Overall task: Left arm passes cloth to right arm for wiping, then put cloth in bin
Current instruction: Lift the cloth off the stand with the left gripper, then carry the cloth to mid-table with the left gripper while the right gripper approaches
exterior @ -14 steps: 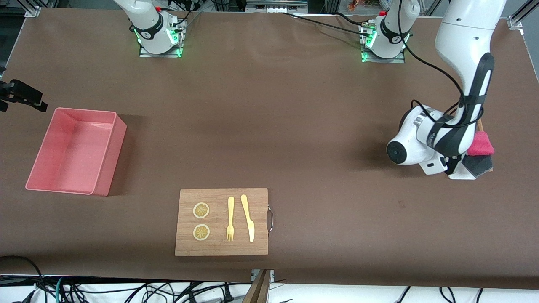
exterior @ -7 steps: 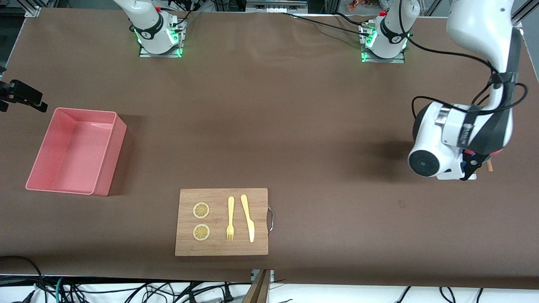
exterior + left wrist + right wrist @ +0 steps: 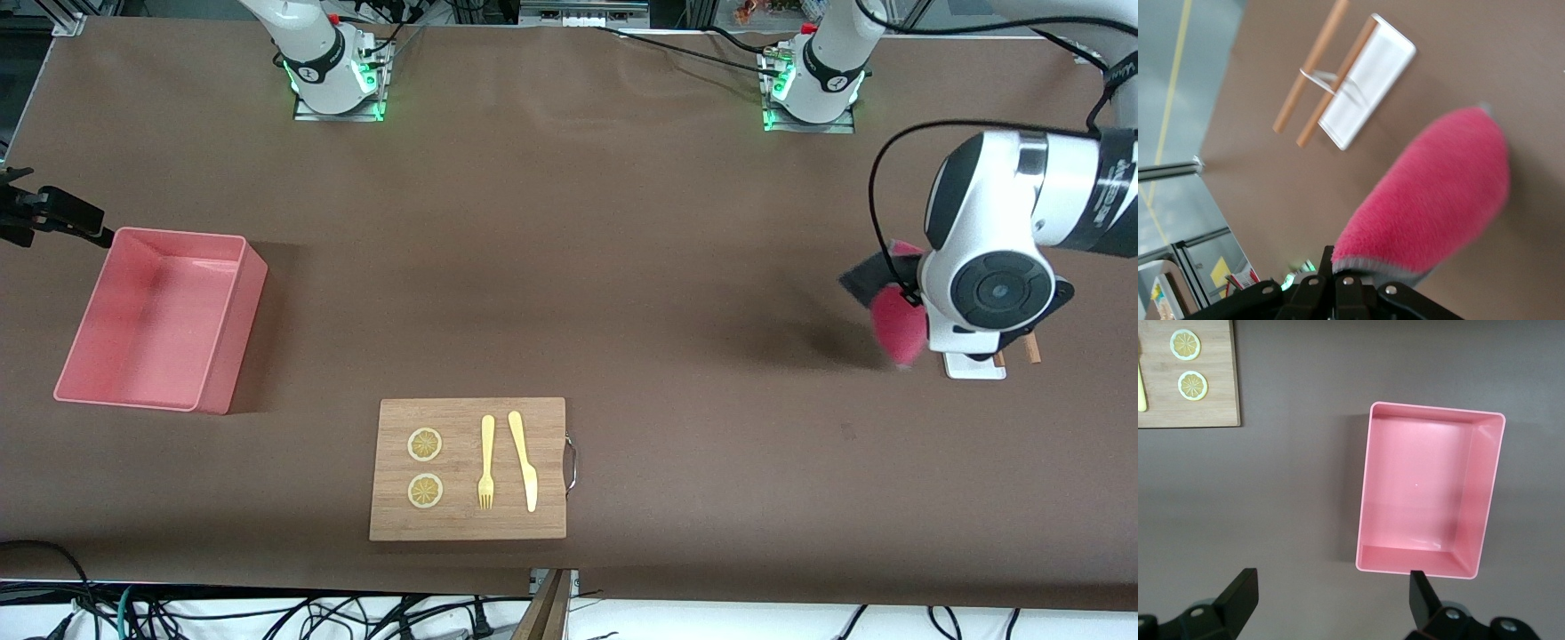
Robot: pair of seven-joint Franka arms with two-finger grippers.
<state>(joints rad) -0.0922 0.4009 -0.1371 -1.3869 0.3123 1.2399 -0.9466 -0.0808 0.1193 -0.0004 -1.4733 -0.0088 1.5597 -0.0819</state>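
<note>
Your left end effector (image 3: pixel 1338 283) is clamped on the cloth (image 3: pixel 896 320) and holds it in the air over the left arm's end of the tabletop, beside the white tray (image 3: pixel 973 365). The cloth hangs floppy, magenta face out with a grey edge at the grip; in the left wrist view it dangles clear of the tray (image 3: pixel 1368 80).

Your right end effector (image 3: pixel 1331 600) is spread wide, holding nothing, and waits above the bin (image 3: pixel 160 318) near the right arm's end of the tabletop. The bin (image 3: pixel 1429 489) has nothing in it.

Progress, as a judgement: early. The pickup looks done. The handover to the right arm, the wiping and the drop into the bin are not yet done. The two end effectors are well apart, so expect a long carry toward the middle of the tabletop before any pass.

Counts:
- one cloth
- one bin
- one white tray with two wooden sticks (image 3: pixel 1308 70) beside it
- one cutting board (image 3: pixel 468 468) near the edge closest to the front camera, carrying two lemon slices (image 3: pixel 425 444), one fork (image 3: pixel 486 462), one knife (image 3: pixel 524 460)
</note>
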